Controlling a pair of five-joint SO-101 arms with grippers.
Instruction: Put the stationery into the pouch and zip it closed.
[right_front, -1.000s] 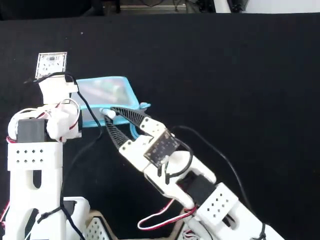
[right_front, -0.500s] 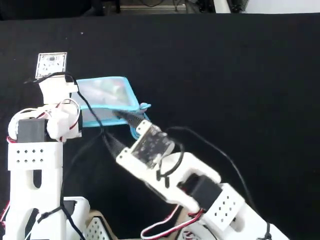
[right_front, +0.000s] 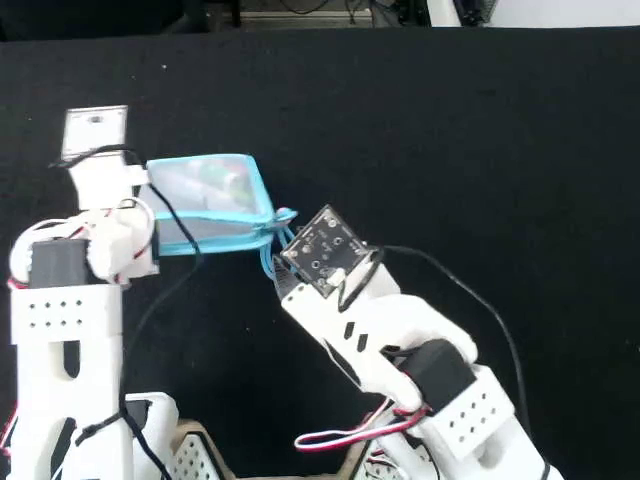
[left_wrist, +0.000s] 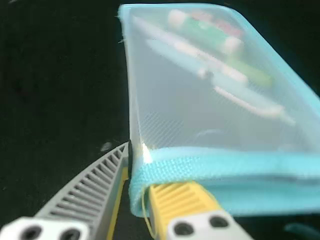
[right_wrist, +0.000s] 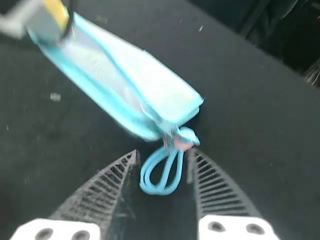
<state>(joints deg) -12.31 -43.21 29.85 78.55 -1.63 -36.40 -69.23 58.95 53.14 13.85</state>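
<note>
The pale blue mesh pouch (right_front: 210, 198) lies at the left of the black table, and pens and other stationery (left_wrist: 215, 37) show through its wall. My left gripper (left_wrist: 140, 175) is shut on the pouch's zipper-edge corner (right_front: 152, 238). The zipper pull (right_wrist: 181, 141) sits at the pouch's opposite end (right_front: 285, 215), with a blue cord loop (right_wrist: 159, 175) hanging from it. My right gripper (right_wrist: 163, 155) is open, one finger on each side of the loop, not touching it. In the high view its wrist covers the fingers.
The black table (right_front: 480, 150) stretches wide to the right and far side of the pouch. The left arm's white base (right_front: 65, 330) stands at the near left. Cables (right_front: 340, 435) trail near the table's front edge.
My right arm has swung from the middle of the pouch's zipper edge to its pull end, and its fingers now flank the cord loop. The left arm and pouch shifted slightly.
</note>
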